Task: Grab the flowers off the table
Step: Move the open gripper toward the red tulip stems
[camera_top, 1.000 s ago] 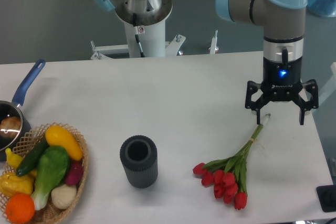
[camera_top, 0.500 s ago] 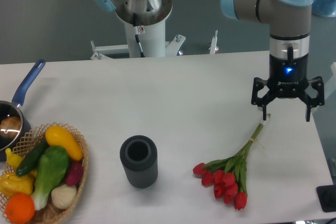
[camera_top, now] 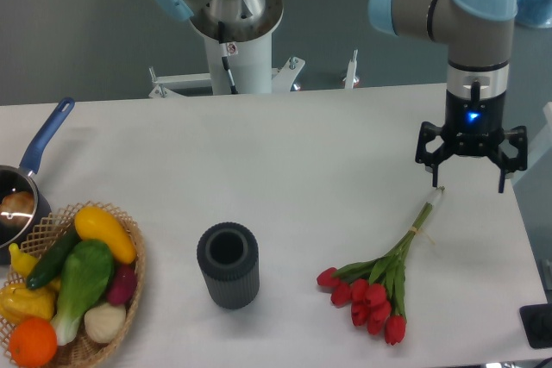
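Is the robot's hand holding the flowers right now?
No. The flowers lie flat on the table, while the hand hangs open and empty above their pale stem ends.

From my remote station I see the arm enter from the upper right, its grey forearm link running across to a pale blue capped wrist joint, then turning straight down. The wrist section hangs vertical, with a blue indicator light lit on its black lower housing. The gripper [camera_top: 470,187] points downward, its black jaws spread wide apart, holding nothing. The fingertips [camera_top: 437,185] hang above the worktop [camera_top: 285,161] without touching it. A second pale blue joint and the white base column show at upper left.
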Tool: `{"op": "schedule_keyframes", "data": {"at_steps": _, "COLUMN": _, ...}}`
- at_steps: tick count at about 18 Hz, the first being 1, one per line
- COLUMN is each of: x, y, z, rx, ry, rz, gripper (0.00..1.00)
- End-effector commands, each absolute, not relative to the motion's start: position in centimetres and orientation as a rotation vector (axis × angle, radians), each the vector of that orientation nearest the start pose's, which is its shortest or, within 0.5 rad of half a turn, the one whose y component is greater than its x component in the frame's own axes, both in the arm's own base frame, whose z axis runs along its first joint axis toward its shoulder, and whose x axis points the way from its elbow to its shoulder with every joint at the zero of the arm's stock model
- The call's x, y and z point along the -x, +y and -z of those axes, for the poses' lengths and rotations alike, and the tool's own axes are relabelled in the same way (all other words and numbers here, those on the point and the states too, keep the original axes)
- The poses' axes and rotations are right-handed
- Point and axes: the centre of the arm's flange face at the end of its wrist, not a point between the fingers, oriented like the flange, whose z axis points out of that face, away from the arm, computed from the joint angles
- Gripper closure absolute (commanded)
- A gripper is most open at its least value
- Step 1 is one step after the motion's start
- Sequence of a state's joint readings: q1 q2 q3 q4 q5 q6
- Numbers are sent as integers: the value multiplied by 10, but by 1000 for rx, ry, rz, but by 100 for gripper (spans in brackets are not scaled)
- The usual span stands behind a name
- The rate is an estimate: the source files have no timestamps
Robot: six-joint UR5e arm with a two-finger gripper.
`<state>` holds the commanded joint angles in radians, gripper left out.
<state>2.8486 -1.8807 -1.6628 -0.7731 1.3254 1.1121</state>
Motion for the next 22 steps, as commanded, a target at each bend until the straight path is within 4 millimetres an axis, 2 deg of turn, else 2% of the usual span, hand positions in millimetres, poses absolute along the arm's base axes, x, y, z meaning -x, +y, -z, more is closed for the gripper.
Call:
{"op": "schedule_keyframes", "data": {"at_steps": 3, "x": 552, "y": 323, "z": -363, "rx": 2738, "ry": -177, "rz": -391, "gripper": 0}}
{"op": "schedule_keyframes", "data": {"at_steps": 9, "x": 551, "y": 326, "z": -351, "rx": 2749, "ry": -174, "rz": -361, "gripper": 0}}
{"op": "schedule_keyframes", "data": {"at_steps": 13, "x": 535, "y": 327, "z": -310, "rx": 2789, "ry": -158, "rz": -263, "gripper": 0}}
{"op": "schedule_keyframes", "data": {"at_steps": 17, "x": 533, "y": 332, "z": -300, "rx": 2802, "ry": -91, "rz": -246, "gripper": 0}}
{"op": "schedule_keyframes", "data": {"at_steps": 19, "x": 538, "y": 335, "z": -285, "rx": 2815, "ry": -52, "rz": -223, "gripper": 0}}
{"op": "schedule_keyframes", "data": {"at_steps": 22, "x": 536, "y": 343, "z": -276, "rx": 2825, "ry": 83, "rz": -218, "gripper": 0}}
